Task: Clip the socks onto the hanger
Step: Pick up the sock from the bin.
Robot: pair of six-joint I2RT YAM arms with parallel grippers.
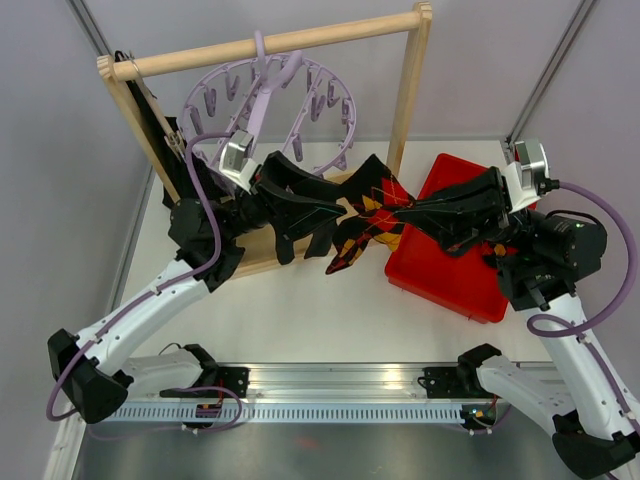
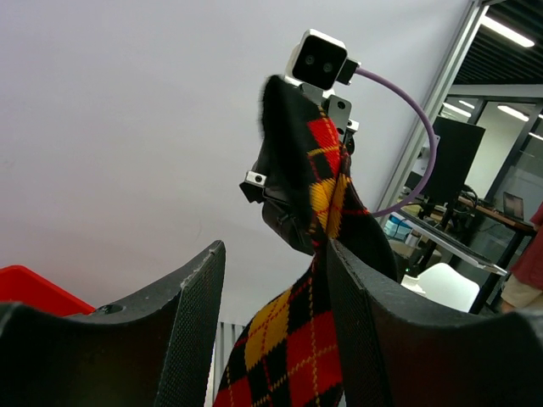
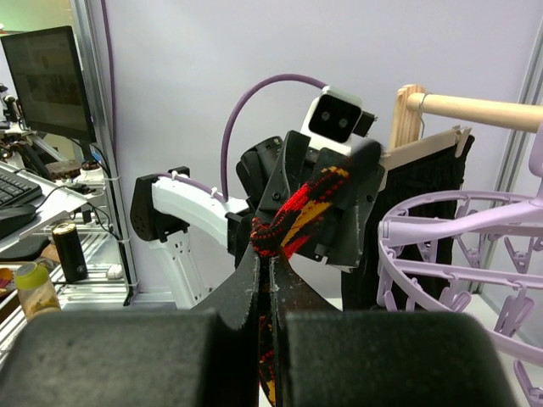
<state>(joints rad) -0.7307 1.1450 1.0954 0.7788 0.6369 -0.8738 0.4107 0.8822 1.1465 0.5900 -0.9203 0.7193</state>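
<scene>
Stretching across the middle of the scene, an argyle sock (image 1: 368, 215) in black, red and yellow hangs in the air above the counter (image 1: 300, 320), spanning the gap between the two arms. The right claw (image 3: 267, 263) is pinched nearly closed on one end of it, with the fabric squeezed between its dark fingers. The left claw (image 2: 273, 254) stands wide, its two textured pads (image 2: 193, 322) well apart. The sock runs up between them, lying against the pad on the right of the left wrist view, with bare wall showing in the rest of the gap. Behind the sock, the pale-lilac hanger (image 1: 258, 100) hangs by its hook from the wooden rail (image 1: 270, 42), its ring of small clips dangling just beyond the left arm's wrist. A red tray (image 1: 450, 270) sits on the counter beneath the right arm. Dark fabric (image 3: 424, 186) hangs at the left end of the wooden frame.
</scene>
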